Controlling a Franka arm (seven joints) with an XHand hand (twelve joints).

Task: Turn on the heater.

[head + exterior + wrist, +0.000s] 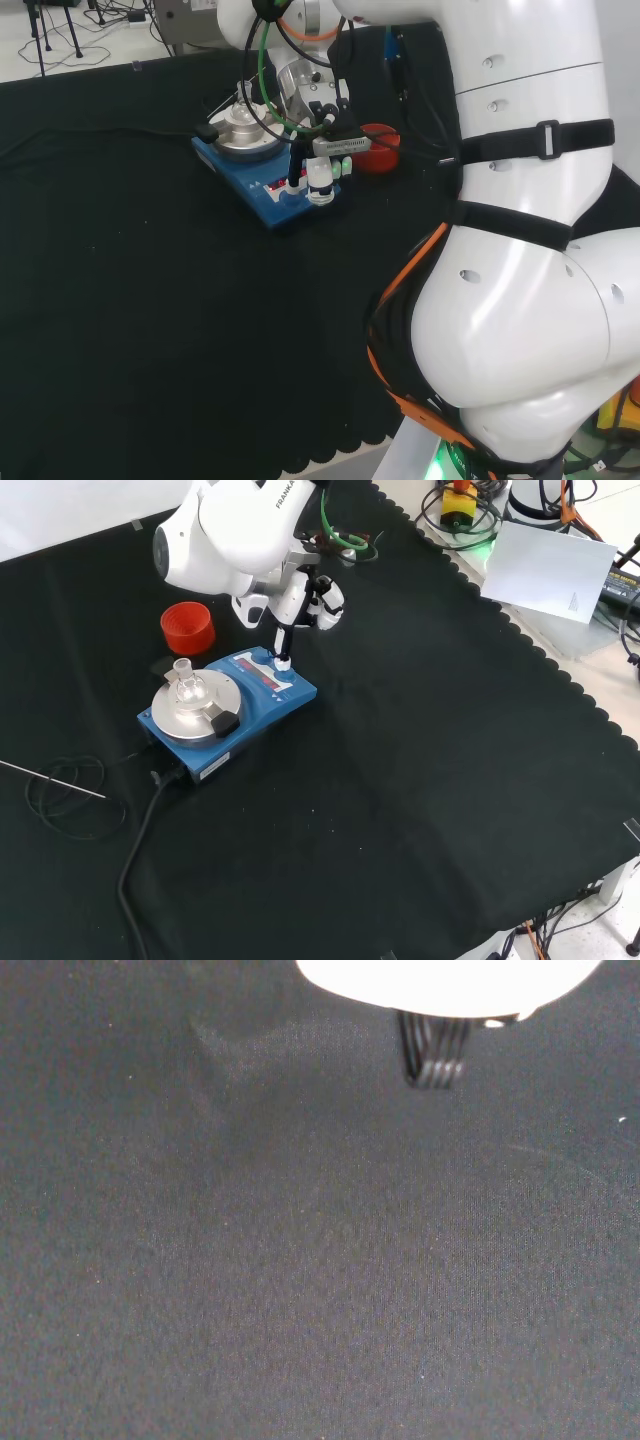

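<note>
The heater (pixel 262 698) is a blue box with a round silver plate and a white front panel (pixel 268 672). A small clear glass vessel (pixel 184 679) stands on the plate. In the front view the hand (pixel 303 598) hangs over the panel's end of the heater. One straight black finger (pixel 284 645) reaches down with its tip on the panel. In the head view the hand (pixel 320 150) stands above the heater (pixel 250 188), its fingers pointing down at the panel. It holds nothing. The wrist view looks at black cloth past a blurred white part of the hand (pixel 450 980).
A red ribbed cup (pixel 187 628) stands on the cloth just behind the heater in the front view. The heater's black cable (pixel 140 840) runs toward the cloth's front edge. A thin rod with a coil of wire (pixel 62 782) lies at the left.
</note>
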